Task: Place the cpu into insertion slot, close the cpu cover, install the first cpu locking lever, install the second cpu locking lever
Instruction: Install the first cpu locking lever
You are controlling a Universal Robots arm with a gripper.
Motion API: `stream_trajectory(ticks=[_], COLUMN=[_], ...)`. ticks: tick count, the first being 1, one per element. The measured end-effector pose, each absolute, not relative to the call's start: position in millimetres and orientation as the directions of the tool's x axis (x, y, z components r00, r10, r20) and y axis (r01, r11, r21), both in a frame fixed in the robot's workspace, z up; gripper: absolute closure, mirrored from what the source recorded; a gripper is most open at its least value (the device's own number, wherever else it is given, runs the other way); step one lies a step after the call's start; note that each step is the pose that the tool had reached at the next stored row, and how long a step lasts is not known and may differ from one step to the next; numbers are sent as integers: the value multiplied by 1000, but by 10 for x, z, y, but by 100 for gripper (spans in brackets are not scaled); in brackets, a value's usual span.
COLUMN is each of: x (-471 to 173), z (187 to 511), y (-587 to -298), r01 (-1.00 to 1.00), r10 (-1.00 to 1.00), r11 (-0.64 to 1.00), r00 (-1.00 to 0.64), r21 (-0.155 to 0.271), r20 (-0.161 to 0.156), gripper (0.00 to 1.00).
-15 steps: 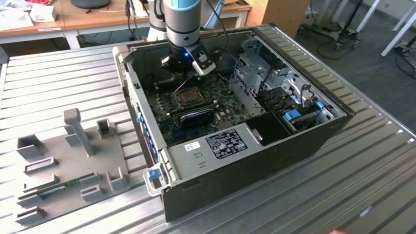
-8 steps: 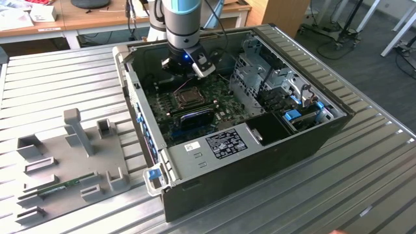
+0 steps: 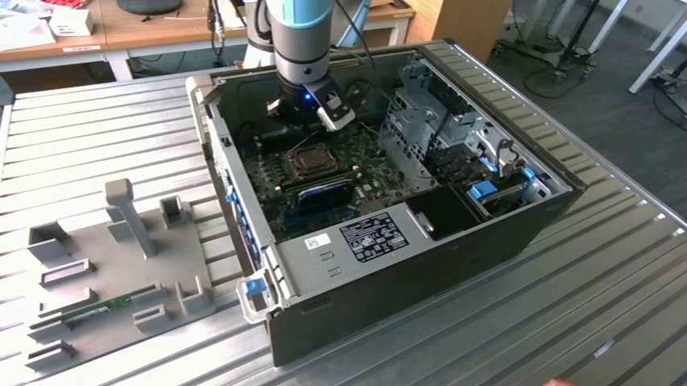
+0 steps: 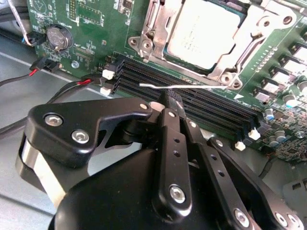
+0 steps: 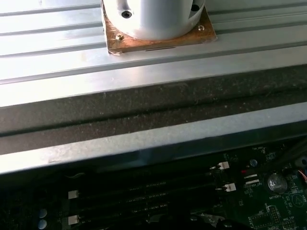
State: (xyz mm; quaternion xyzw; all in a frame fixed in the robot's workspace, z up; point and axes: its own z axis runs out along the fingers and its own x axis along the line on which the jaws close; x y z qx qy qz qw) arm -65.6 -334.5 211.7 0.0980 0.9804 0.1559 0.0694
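- Low inside the open computer case, near its far wall in the exterior view: the gripper, hanging from the arm over the green motherboard.
- In the second wrist view, narrowed almost to nothing: the gripper, its black fingertips pinched together beside a thin silvery locking lever.
- Running level past those fingertips, just above the long black memory slots: that lever, with one flattened end free toward the motherboard's cable-side edge.
- Seated in the insertion slot, toward the middle of the motherboard: the cpu, grey metal top facing up.
- Lying flat over the cpu's edges: the cpu cover, with the chip showing through its central window.
- Directly beside the memory slots, nearly touching them: the insertion slot, with its metal rim and screw heads visible.
- Near the motherboard's corner in the second wrist view: a round coin battery, with red and black cables just off the board edge.
- Carrying the case: a ribbed metal table.
- On the same table, toward the exterior view's left edge: a grey fixture plate with upright posts, close beside the case.
- In the first wrist view, beyond the case wall: the white arm base on the table.
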Motion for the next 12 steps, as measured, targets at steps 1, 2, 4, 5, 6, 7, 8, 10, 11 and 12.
stream_trajectory(ticks=[1, 2, 4, 5, 6, 7, 8, 10, 11, 12], x=[-657, -657, -656, -656, -656, -656, -656, -656, -656, -656], z=[2116, 2115, 2114, 2114, 2114, 2114, 2114, 2115, 2115, 2115], y=[-3347, -3349, -3352, -3355, -3358, -3360, -3363, -3367, -3368, -3369], r01=[171, 171, 170, 170, 170, 170, 170, 171, 171, 171], r10=[214, 214, 214, 213, 213, 213, 213, 213, 213, 213], r11=[932, 933, 933, 933, 934, 934, 934, 935, 935, 935], r00=[-971, -971, -971, -971, -971, -971, -971, -971, -971, -971], r21=[319, 318, 317, 316, 315, 314, 314, 312, 311, 310], r20=[-106, -106, -106, -107, -107, -107, -107, -107, -108, -108], gripper=[89, 89, 89, 89, 89, 89, 89, 89, 89, 89])
